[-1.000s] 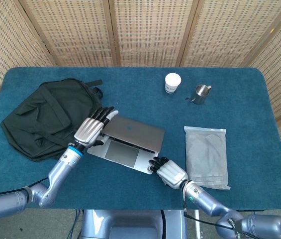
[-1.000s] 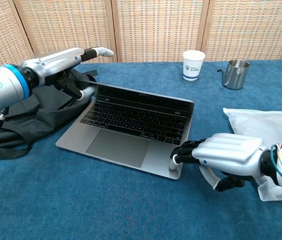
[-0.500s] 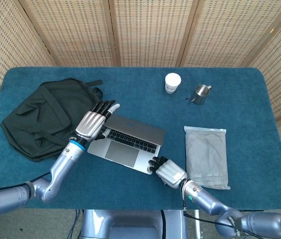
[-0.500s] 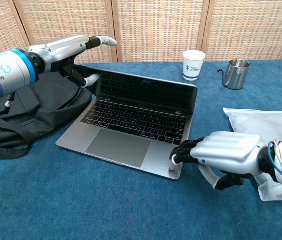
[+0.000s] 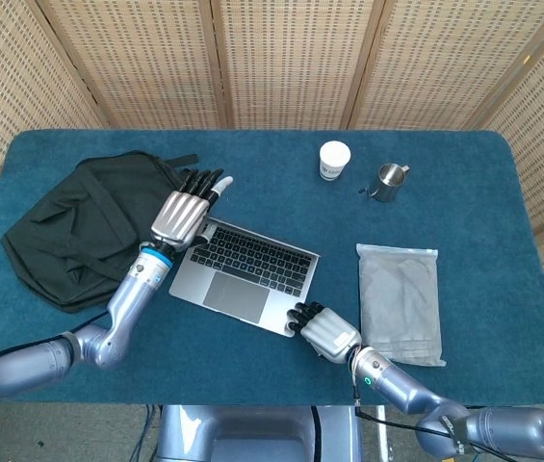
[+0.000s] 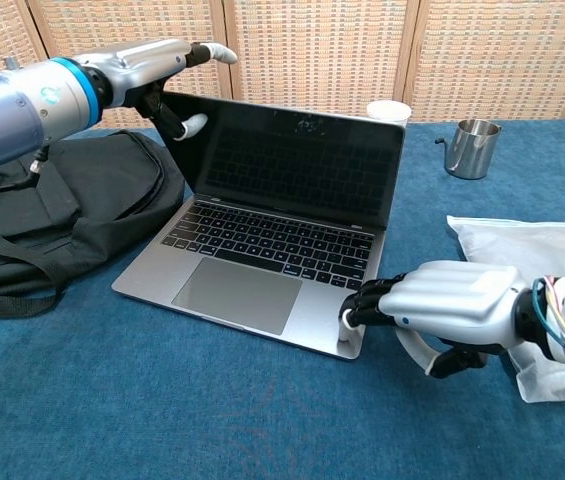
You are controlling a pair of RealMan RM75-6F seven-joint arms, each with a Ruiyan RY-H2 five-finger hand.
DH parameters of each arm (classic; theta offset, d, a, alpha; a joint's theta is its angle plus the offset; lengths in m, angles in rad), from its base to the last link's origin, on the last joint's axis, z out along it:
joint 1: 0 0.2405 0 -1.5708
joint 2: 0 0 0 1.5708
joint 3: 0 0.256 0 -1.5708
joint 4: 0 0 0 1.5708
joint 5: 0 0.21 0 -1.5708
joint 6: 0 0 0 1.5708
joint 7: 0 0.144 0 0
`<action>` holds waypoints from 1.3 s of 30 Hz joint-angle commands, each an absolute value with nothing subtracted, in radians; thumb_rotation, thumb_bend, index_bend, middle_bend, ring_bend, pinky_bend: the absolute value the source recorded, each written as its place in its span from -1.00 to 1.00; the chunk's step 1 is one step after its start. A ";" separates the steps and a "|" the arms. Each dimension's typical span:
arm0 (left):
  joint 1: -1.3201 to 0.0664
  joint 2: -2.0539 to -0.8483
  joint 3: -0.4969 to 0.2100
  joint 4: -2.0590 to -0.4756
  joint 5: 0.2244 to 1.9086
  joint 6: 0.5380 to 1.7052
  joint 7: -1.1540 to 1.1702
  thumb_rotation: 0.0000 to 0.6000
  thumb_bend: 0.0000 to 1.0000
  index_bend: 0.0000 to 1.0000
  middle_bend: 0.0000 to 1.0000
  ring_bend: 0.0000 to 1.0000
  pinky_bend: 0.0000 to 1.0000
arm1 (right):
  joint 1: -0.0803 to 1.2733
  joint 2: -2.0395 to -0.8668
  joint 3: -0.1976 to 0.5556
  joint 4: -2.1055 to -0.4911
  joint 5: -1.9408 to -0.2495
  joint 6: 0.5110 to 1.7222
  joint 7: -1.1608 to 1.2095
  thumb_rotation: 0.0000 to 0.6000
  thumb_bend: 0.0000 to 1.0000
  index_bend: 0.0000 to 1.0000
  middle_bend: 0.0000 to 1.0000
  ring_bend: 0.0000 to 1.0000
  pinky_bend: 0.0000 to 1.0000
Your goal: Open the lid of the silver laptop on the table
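On the tabletop [image 5: 464, 183], the left robot hand [image 6: 152, 68] pinches the lid [image 6: 297, 150] upright; the right robot hand [image 6: 442, 310], fingers curled, pins the laptop [image 5: 243, 274] base against sliding.

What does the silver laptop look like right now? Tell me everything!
The silver laptop sits on the blue table, lid up nearly upright. Its screen is dark and off. It has black keys and a large grey trackpad. The left hand holds the lid's top left corner; the right hand presses the base's front right corner. A black bag lies against its left side.
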State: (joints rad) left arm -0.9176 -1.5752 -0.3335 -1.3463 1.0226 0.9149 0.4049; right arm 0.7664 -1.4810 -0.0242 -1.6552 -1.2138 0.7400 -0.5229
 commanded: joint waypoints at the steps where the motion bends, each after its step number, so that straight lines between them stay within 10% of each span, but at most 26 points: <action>1: -0.947 -1.598 -0.356 -1.309 0.966 0.910 0.432 1.00 0.05 -1.00 -1.00 -1.00 -1.00 | 0.769 -1.480 -0.027 -1.657 -1.212 0.739 -0.523 1.00 1.00 -0.66 -0.68 -1.00 -0.70; 39: -1.123 -1.662 -0.409 -1.042 0.794 0.823 0.470 1.00 0.06 -1.00 -1.00 -1.00 -1.00 | 0.798 -1.455 -0.042 -1.676 -1.223 0.739 -0.492 1.00 1.00 -0.66 -0.67 -1.00 -0.70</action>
State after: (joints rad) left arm -1.1201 -1.6602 -0.4117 -1.0452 0.7918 0.8253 0.4714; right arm 0.7978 -1.4551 -0.0424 -1.6766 -1.2225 0.7393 -0.4917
